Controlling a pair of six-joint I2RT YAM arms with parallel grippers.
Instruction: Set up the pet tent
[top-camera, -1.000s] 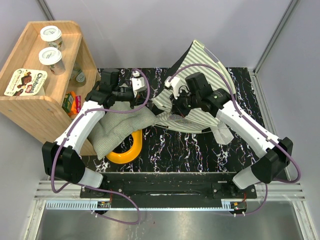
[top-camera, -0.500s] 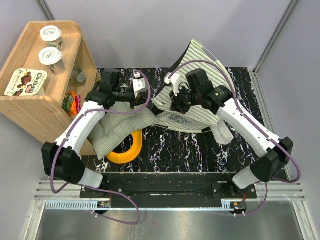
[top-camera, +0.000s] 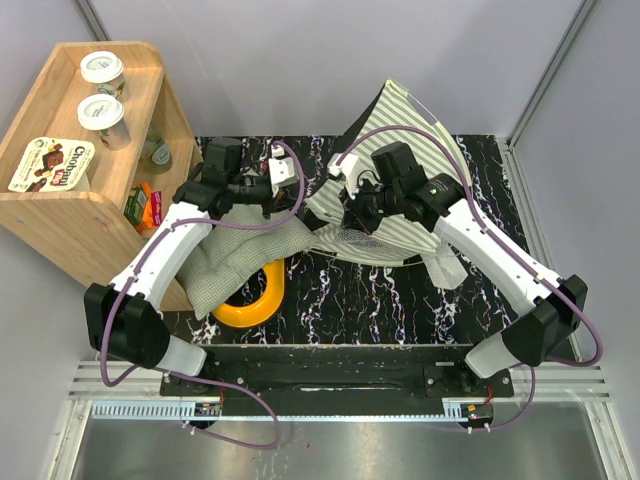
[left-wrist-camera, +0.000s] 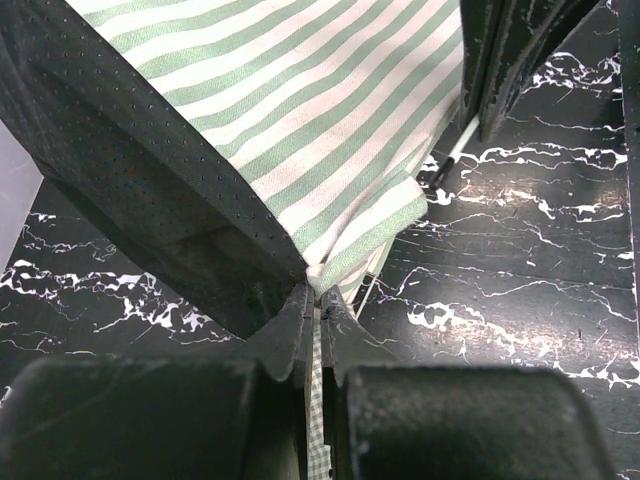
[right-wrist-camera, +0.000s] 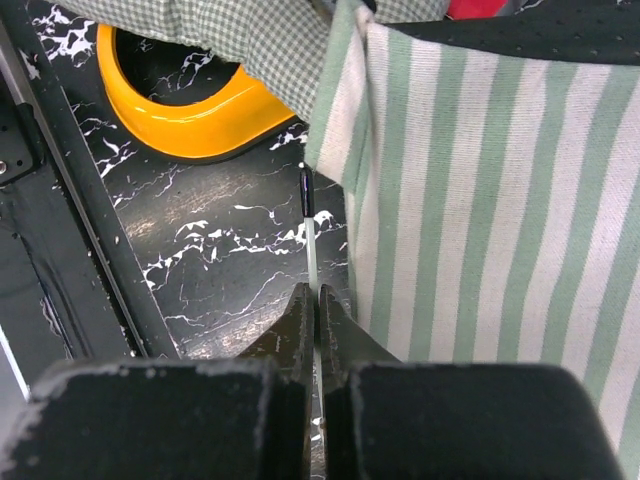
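Note:
The pet tent (top-camera: 410, 130) is a slack heap of green-and-white striped fabric at the table's middle right, with its mesh window (top-camera: 350, 238) facing the near side. My left gripper (top-camera: 298, 197) is shut on a corner of the striped fabric (left-wrist-camera: 345, 250), pinched at the jaw tips (left-wrist-camera: 318, 292). My right gripper (top-camera: 348, 210) is shut on a thin pale pole (right-wrist-camera: 311, 250) with a black tip (right-wrist-camera: 306, 188), right beside the striped edge of the tent (right-wrist-camera: 500, 200).
A small-checked green cushion (top-camera: 230, 255) lies on the left, over a yellow ring (top-camera: 255, 300). A wooden shelf (top-camera: 80, 150) with cups and snack packs stands at the far left. The black marbled table (top-camera: 360, 290) shows between the arms.
My left gripper has stayed in place with the tent corner. My right gripper rose slightly, then came back; the fabric barely moved.

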